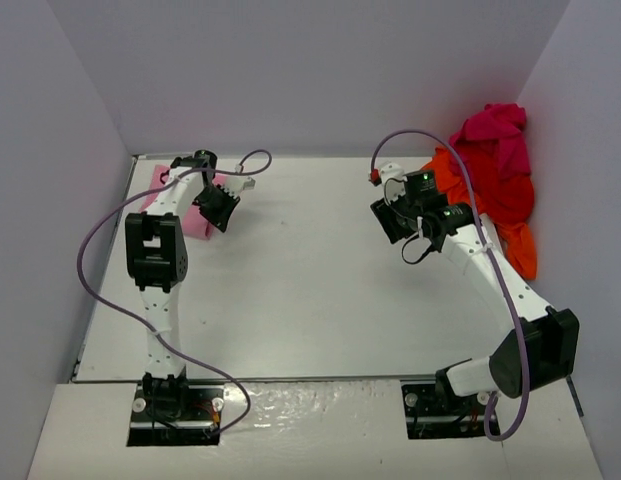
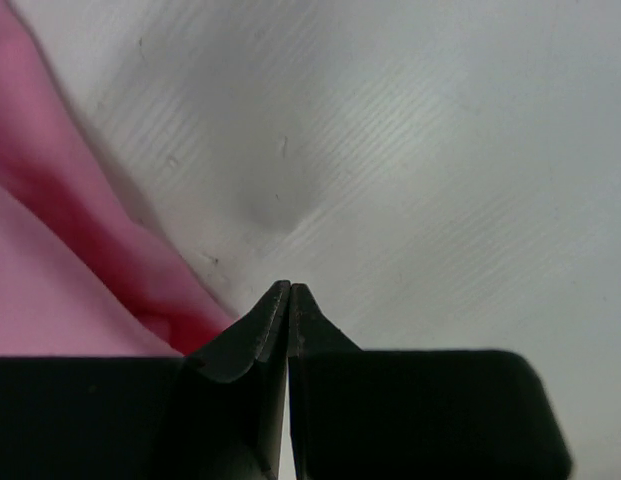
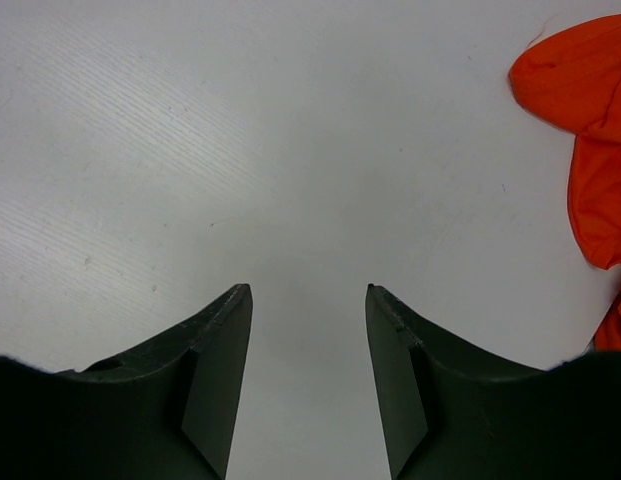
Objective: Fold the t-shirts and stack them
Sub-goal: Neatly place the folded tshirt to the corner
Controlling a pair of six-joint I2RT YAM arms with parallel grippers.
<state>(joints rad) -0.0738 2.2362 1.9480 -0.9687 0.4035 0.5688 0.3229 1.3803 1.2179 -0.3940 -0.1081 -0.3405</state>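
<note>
The light pink t-shirt [image 1: 195, 222] lies flat and compact near the far left corner of the bench, partly hidden under the left arm. From what shows, it looks folded and set down as the base of a stack, though its full outline cannot be seen. The other three shirts sit bunched in a heap against the far right corner. The magenta t-shirt [image 1: 495, 135] is crumpled on top, the red t-shirt [image 1: 510, 195] is beneath it, and the orange t-shirt [image 1: 520, 250] spills toward the right edge. None of these shows any fold. By this reading one shirt is nearly done and three are left to pull out, spread, fold and carry across to the pink one. The left gripper [image 1: 218, 205] hangs just beside the pink shirt's inner edge. In the left wrist view its jaws are clenched tip to tip with nothing between them [image 2: 290, 292], and the pink cloth [image 2: 50, 280] runs off to one side over bare surface. The right gripper [image 1: 390, 215] hovers over the bench [image 1: 310, 290] near the heap, on its inner side. Its jaws are spread wide and empty [image 3: 309, 292], with a lobe of the orange shirt [image 3: 590, 90] at the edge of its wrist view, close but not touched. The next likely step is for the right arm to reach into the heap. The tangled layers there may come up together.
</note>
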